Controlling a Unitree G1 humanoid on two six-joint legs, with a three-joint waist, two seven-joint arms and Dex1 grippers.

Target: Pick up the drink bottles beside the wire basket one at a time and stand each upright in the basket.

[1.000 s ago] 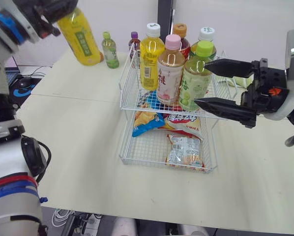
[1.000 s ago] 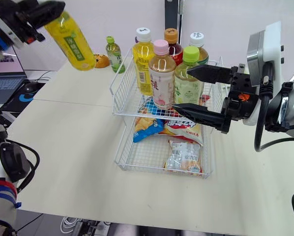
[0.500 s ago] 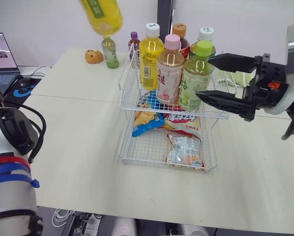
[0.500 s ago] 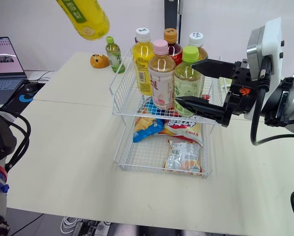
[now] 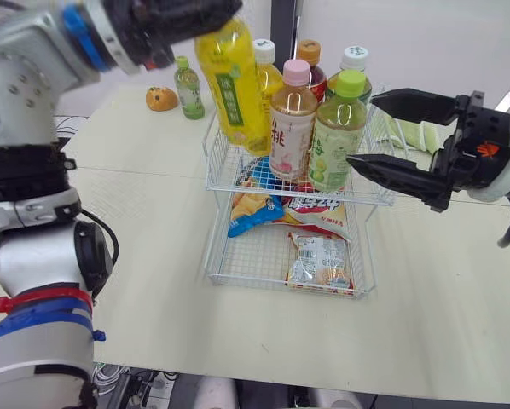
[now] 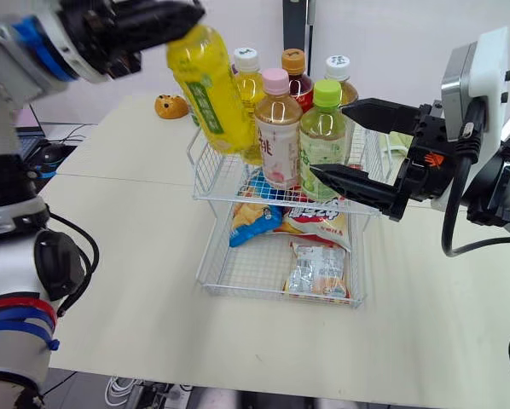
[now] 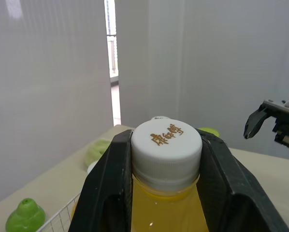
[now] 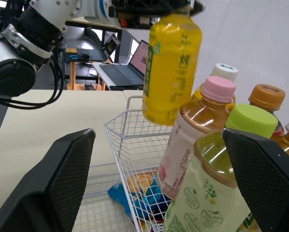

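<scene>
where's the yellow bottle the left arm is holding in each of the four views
Left eye view: yellow bottle upper centre, tilted, over the wire basket's left side.
Right eye view: upper left of centre.
Left wrist view: its white cap clamped in the left gripper.
Right wrist view: hanging over the basket's corner.
Shared landmark: the pink-capped bottle beside it, in both eye views and the right wrist view.

Upper basket [image 5: 214, 162] front-left corner open (five bottles [image 5: 293, 128] crowd the rest).

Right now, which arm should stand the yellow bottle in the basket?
Left. The left gripper is shut on the cap of the yellow bottle, held over the left edge of the wire basket. The right gripper is open and empty.
</scene>
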